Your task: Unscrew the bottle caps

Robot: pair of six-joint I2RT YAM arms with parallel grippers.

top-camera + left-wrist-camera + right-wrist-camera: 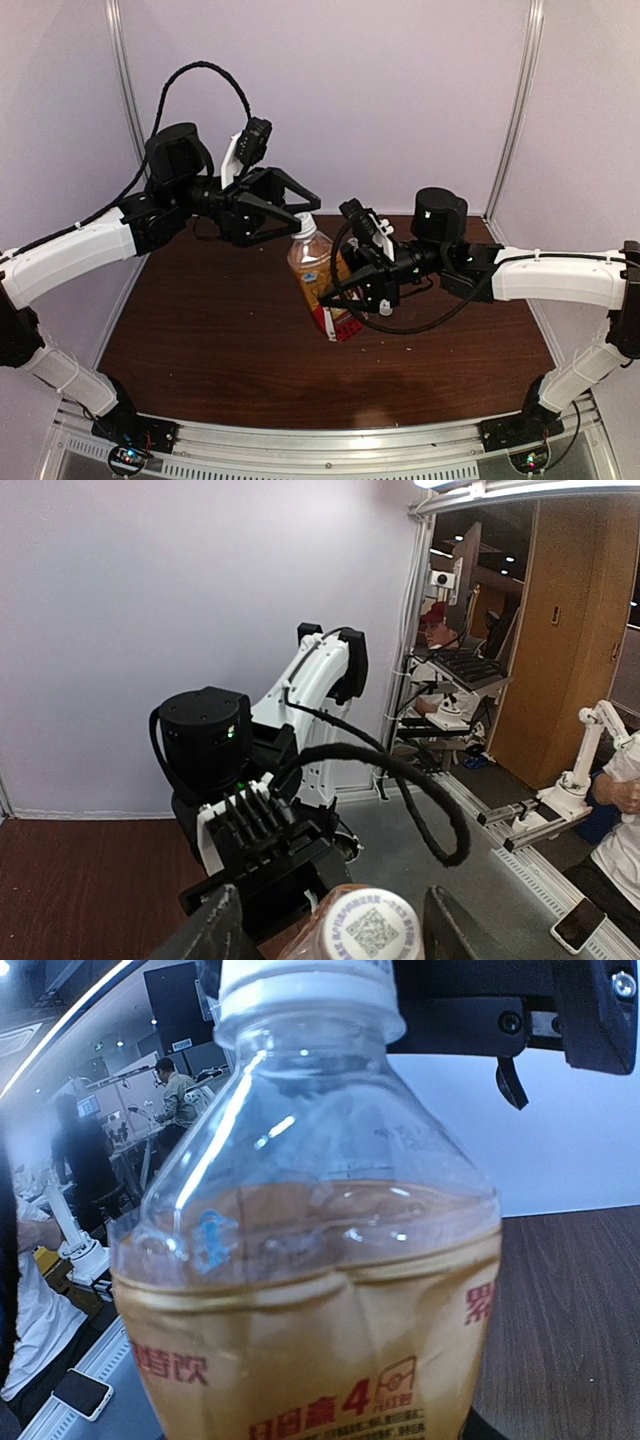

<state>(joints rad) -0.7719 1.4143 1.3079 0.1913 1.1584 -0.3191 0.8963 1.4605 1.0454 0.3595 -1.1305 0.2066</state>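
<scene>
The left fingers [213, 932] stand apart, one on each side of the small round white plastic screw cap [366, 927]; whether they touch it cannot be told. The cap sits on the small clear plastic bottle with an orange and red label [312, 262]. The bottle is tilted, its neck leaning left, over the dark brown table [200, 330]. The right fingers [355, 283] are clamped on the bottle's labelled body.

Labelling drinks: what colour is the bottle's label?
Orange and red, clearest in the top external view.
</scene>
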